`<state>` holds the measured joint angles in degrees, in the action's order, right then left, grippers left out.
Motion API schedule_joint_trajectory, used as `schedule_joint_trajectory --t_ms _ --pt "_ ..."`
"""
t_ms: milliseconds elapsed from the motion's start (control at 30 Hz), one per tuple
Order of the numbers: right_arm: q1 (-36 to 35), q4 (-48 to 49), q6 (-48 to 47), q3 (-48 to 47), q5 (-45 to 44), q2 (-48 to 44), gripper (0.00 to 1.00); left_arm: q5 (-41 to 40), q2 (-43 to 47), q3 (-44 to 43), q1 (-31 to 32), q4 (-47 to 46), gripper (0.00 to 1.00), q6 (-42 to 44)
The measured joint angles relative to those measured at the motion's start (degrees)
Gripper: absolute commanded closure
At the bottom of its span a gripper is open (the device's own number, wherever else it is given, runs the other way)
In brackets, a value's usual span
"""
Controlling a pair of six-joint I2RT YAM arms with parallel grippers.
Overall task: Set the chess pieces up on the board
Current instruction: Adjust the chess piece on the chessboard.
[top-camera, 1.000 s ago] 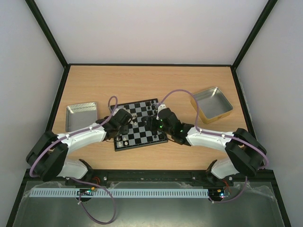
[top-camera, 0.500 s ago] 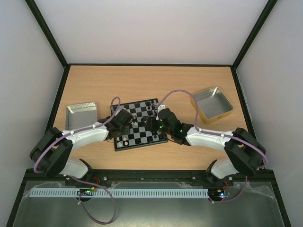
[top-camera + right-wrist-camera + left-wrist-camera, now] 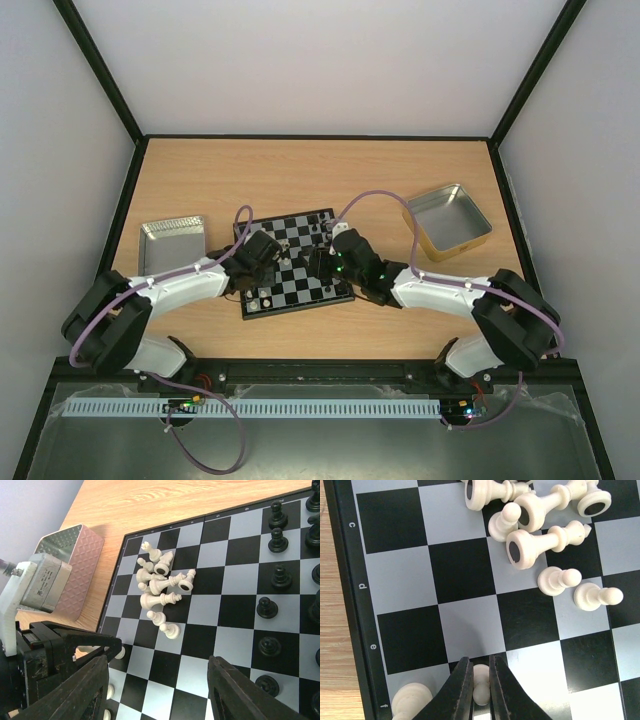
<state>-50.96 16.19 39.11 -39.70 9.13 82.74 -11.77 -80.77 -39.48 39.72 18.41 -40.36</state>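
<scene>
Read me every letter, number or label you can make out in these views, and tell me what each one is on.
"c": on the board, its black side rim, left wrist view.
"d": same rim, below it.
"e": same rim, below that.
"f": same rim, lowest.
Marks on the board's far rim, right wrist view: too small to read.
Print on the grey box: blurred.

Cream chess pieces (image 3: 547, 539) lie toppled on the checkered board (image 3: 465, 570).
</scene>
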Motion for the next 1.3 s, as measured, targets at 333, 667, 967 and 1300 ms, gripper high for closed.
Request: schedule_joint_trajectory --t_ms 333,667,967,1300 --pt "0.00 -0.11 0.17 0.00 0.46 0.33 0.45 0.87 -0.37 0.00 0.50 0.39 0.77 -0.59" --pt "-0.04 -4.96 0.26 -3.41 1.66 0.55 0.46 -0.02 3.61 -2.14 0.48 3.98 0.73 -0.83" --pt "-7.72 -15.76 0.17 -15.85 0.17 9.38 0.53 -5.38 19.32 -3.08 -6.69 7.52 0.63 -2.67" --pt "-13.60 -24.17 -0.04 -24.44 -0.76 21.18 0.59 -7.32 33.07 -0.55 -14.53 9.49 0.60 -2.29"
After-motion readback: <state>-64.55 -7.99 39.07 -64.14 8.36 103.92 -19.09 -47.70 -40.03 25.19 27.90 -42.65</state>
